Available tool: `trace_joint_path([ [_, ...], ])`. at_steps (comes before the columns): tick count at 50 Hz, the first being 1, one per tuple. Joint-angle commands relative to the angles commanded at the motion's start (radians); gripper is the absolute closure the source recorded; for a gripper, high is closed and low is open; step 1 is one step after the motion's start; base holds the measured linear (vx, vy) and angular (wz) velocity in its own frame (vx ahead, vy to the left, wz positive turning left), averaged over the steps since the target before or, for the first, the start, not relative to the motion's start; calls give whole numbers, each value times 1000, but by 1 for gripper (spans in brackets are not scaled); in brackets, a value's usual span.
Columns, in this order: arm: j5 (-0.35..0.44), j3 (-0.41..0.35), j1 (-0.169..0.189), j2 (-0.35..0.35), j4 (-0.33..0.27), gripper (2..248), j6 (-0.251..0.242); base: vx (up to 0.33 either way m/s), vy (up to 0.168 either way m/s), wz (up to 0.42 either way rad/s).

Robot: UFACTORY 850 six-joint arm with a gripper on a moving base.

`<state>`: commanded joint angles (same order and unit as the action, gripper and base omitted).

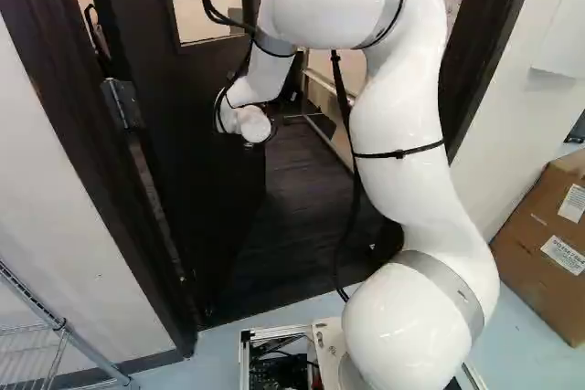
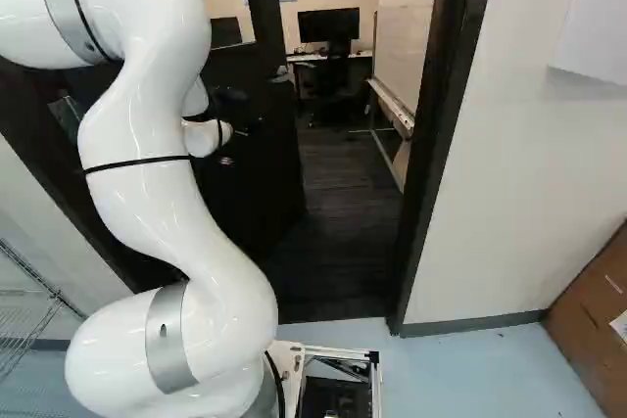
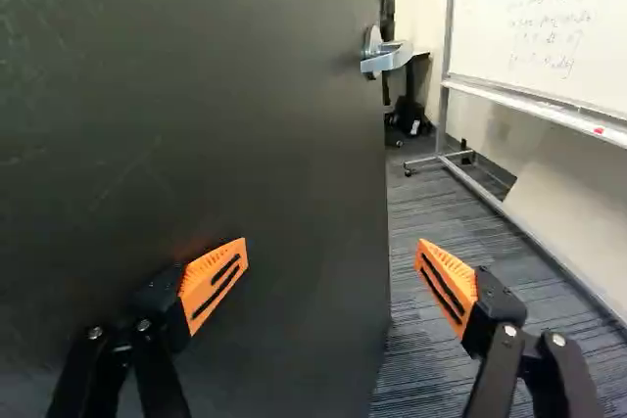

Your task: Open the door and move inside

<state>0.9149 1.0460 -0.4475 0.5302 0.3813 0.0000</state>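
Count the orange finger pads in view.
2: one orange pad in front of the dark door, the other past the door's free edge, seen against the gray carpet.

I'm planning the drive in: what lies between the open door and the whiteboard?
The wrist view shows dark floor between the door and the whiteboard, with the board's wheeled stand on its far side.

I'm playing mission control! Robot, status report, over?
Black end effector open, gripping nothing. Dark flat door standing open, maybe partly in the way. White metal-framed whiteboard beyond.
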Motion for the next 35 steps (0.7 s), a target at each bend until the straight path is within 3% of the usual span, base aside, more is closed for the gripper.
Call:
trace_joint_path([
  [35, 55, 86, -36, 65, -185, 3, 0, 0, 0, 0],
])
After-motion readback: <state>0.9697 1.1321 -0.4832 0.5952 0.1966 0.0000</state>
